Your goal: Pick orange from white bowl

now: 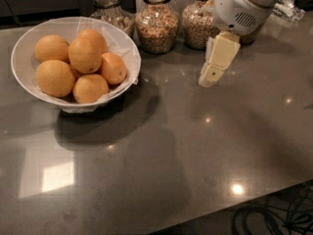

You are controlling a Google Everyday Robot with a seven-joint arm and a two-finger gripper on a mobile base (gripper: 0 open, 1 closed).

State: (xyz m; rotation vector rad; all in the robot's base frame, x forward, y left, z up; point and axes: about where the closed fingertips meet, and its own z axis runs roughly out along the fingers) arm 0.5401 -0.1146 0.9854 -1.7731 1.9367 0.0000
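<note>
The white bowl (29, 89) with a thin crinkled liner stands at the left of the dark grey counter. It holds several oranges. A large round orange (84, 55) sits on top of the pile. A smaller oval one (113, 68) lies at the bowl's right side. My gripper (211, 75), with cream-coloured fingers pointing down, hangs over the counter to the right of the bowl, in front of the jars. It holds nothing and is well apart from the bowl.
Four glass jars of grains and seeds (157, 21) stand along the back of the counter behind the gripper. The counter's front edge runs along the bottom right, with dark cables (274, 214) on the floor below it.
</note>
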